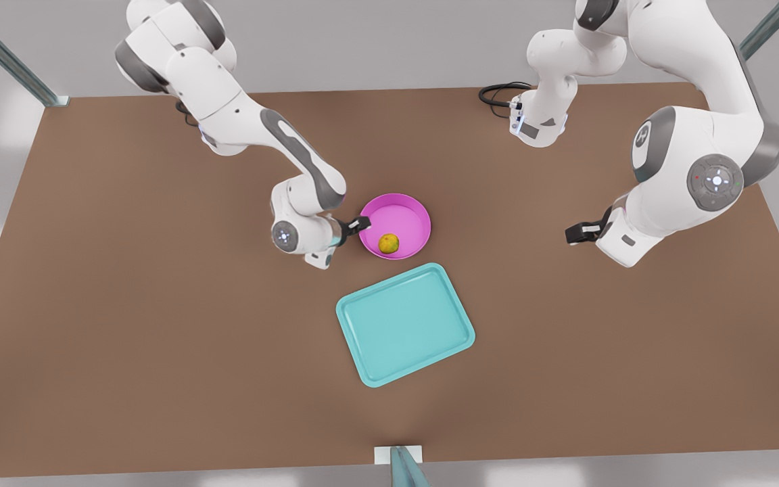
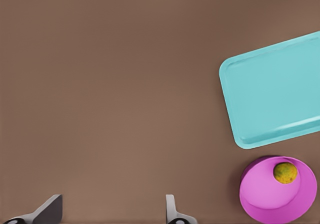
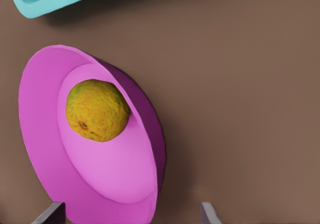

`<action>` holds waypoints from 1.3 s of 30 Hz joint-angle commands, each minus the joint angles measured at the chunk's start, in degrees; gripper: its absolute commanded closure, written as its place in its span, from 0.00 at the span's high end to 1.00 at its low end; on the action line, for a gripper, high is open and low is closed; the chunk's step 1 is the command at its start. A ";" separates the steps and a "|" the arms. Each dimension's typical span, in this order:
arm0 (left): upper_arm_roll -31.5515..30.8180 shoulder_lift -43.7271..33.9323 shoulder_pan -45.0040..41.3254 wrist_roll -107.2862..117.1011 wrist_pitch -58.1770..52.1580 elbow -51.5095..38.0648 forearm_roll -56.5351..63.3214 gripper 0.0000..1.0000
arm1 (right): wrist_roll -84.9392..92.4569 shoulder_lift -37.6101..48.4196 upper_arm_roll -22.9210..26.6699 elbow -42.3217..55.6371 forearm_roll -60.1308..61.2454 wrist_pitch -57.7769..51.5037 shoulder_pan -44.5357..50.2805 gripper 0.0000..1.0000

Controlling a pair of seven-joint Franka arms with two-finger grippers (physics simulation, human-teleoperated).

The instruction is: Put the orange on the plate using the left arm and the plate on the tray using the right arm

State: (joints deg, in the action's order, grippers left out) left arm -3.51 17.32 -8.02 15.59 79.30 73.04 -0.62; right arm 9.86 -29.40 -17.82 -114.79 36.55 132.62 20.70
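Resting inside the plate (image 1: 403, 215) beside the empty tray (image 1: 405, 324) on the counter (image 1: 126, 304), the orange (image 1: 389, 243) was delivered; right gripper (image 1: 361, 224), fingers apart, straddled the rim while left gripper (image 1: 580, 232) waited, spread wide.

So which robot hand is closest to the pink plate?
The right gripper, on the front view's left: it sits open right at the plate rim. The left gripper waits far off over the table, also open.

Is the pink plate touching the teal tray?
Apart. The front view shows a strip of bare table between the plate and the tray.
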 commanded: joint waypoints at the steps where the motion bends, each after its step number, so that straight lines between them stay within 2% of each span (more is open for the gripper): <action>1: -0.01 -0.01 -0.07 -5.31 -0.03 -0.01 0.09 1.00 | -2.48 -0.57 -0.02 0.09 0.37 2.29 0.22 1.00; 15: -0.01 -0.18 -0.07 -5.22 0.59 -0.09 0.35 1.00 | -1.96 -6.02 -0.02 2.46 -0.16 3.26 1.45 1.00; 16: -0.01 -0.18 -0.07 -5.22 0.59 -0.09 0.35 1.00 | -1.69 -6.02 -0.02 2.55 -0.25 3.08 1.45 0.89; 17: -0.01 -0.27 -0.07 -5.22 0.50 -0.09 0.26 1.00 | -1.69 -6.02 -0.02 2.55 -0.25 2.65 1.45 0.73; 18: -0.01 -0.18 -0.07 -5.22 0.50 -0.09 0.26 1.00 | -1.69 -6.02 -0.02 2.73 -0.25 2.56 1.45 0.65; 20: -0.01 -0.01 -0.07 -5.22 0.50 -0.09 0.26 1.00 | -1.69 -5.93 -0.02 2.73 -0.25 2.29 1.37 0.52; 21: -0.01 -0.01 -0.07 -5.22 0.50 -0.09 0.26 1.00 | -1.69 -5.93 -0.02 2.73 -0.25 2.29 1.36 0.42; 24: -0.01 0.08 -0.16 -5.22 0.59 -0.09 0.26 1.00 | -1.52 -6.02 -0.02 2.73 -0.34 2.29 1.37 0.28; 27: -0.01 0.08 -0.16 -5.22 0.59 -0.09 0.18 1.00 | -0.55 -6.02 -0.02 3.25 -0.43 0.62 1.36 0.21; 34: -0.10 0.17 -0.16 -5.13 0.59 -0.09 0.18 1.00 | -0.20 -2.95 -0.99 4.66 -0.43 -3.24 0.66 0.21; 39: -0.10 0.26 -0.16 -5.22 0.68 -0.09 0.18 1.00 | -0.90 -3.38 -0.46 12.65 0.28 -3.25 -2.32 0.21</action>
State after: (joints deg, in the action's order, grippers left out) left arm -3.59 17.59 -8.18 10.99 79.95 72.97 -0.47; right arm 9.87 -32.84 -18.35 -103.10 36.91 130.30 18.97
